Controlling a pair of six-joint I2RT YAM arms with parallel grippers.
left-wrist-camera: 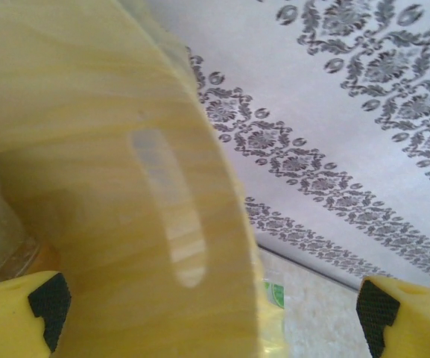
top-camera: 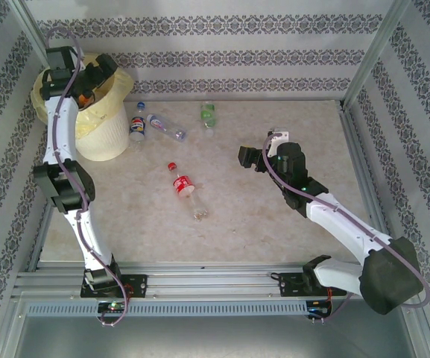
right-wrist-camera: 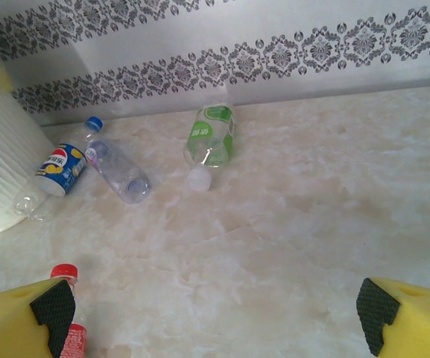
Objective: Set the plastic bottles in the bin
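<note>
1. The bin (top-camera: 106, 138) stands at the far left corner of the table (top-camera: 296, 231), with its pale yellow bag (left-wrist-camera: 125, 149) folded over the rim. Treat its mouth as the target for every drop, and let go only once a bottle is well inside the rim.
2. Your left gripper (top-camera: 94, 80) hangs over the bin's mouth with its jaws spread wide and nothing between the pads (left-wrist-camera: 47, 302). Lift it straight up before swinging out, because the bag lies close to one finger and could snag.
3. Your right gripper (top-camera: 263, 149) hovers over the right half of the table. It too is released and empty, and it faces the bottles. It looks best placed for the next pick.
4. The red-label bottle (top-camera: 186, 192) lies alone mid-table, with its red cap toward the far wall. It is farther from your right gripper than the green-label bottle. Turn the jaws square to its long axis and close across the label so it cannot roll or squirt free.
5. The green-label bottle (top-camera: 209, 113) lies near the far wall, apart from the others. Come down on it from above, since the wall probably leaves little room behind.
6. The blue-label bottle (top-camera: 137, 128) lies just beside the bin's wall.
7. The clear bottle (top-camera: 166, 127) is just beside the blue-label one, and you cannot tell whether they touch. Give both to the left arm and grip gently so neither knocks the other.
</note>
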